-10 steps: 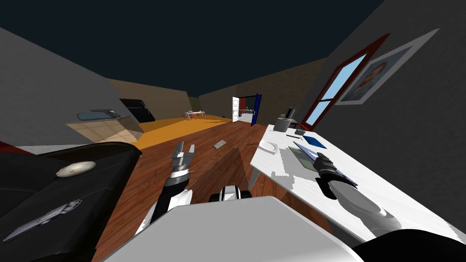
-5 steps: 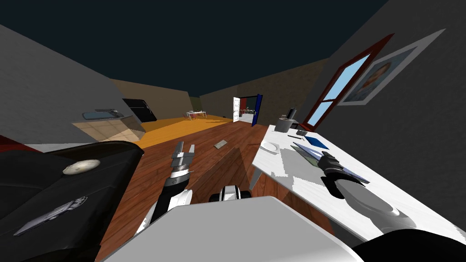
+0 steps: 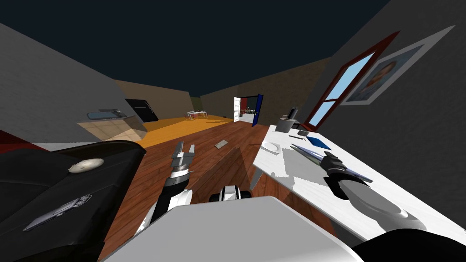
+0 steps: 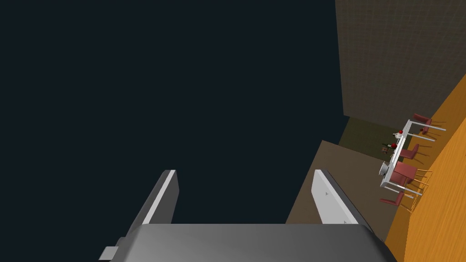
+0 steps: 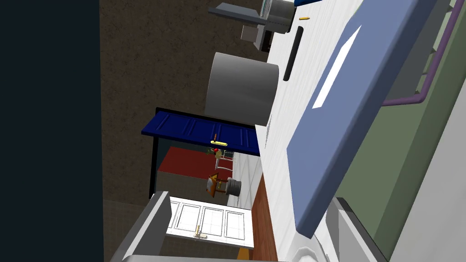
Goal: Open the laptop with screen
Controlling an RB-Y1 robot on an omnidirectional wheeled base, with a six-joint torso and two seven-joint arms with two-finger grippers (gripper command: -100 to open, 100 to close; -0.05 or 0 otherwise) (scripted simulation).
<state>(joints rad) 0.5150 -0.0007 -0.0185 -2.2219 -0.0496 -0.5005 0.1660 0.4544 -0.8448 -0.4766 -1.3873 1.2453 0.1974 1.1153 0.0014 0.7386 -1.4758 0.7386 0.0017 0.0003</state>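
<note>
Presently the right gripper [image 5: 248, 199] is reaching at the laptop [image 3: 306, 153] on the white bench [image 3: 268, 164], jaws released, with the free edge of the partly raised blue-grey lid [image 5: 346, 113] lying between them. Advisable: be pushing under that edge, following the hinge arc. The left gripper [image 3: 185, 145] is hanging over the floor [image 3: 205, 157], jaws released. A plate [image 3: 269, 146] and grey container [image 3: 284, 123] are sitting apart, apparently obstructing nothing.
</note>
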